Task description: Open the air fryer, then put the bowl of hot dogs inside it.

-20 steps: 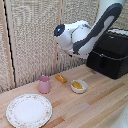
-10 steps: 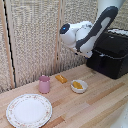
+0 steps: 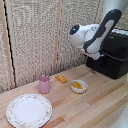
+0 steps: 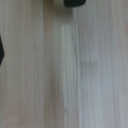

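One arm (image 3: 102, 32), white with black joints, reaches across from the exterior view's right and hangs above the wooden table (image 3: 95, 107), in front of the air fryer (image 3: 113, 59). We note its wrist end near the fryer's front, low and dark against the black body; the gripper (image 3: 93, 56) cannot be made out clearly there, but its fingers are spread, with nothing between them.

Air fryer: glossy black box at the table's far end on the exterior view's right, standing against the slatted backdrop (image 3: 40, 40). We cannot pick out the handle against the dark front, and we cannot tell whether the drawer is pulled out.

Bowl (image 3: 79, 86): small, white, shallow, on the table well apart from the fryer, toward the exterior view's left of it. Orange-yellow hot dogs (image 3: 77, 85) lie inside it.

Just beside the bowl, farther back, lies an orange block (image 3: 61, 78). Left of that stands a pink cup (image 3: 44, 84), upright. Nearest the camera sits a large plate (image 3: 28, 110) with a patterned rim.

Wrist view: blurred pale wood grain fills nearly all of it; dark shapes show at the top and left edges.
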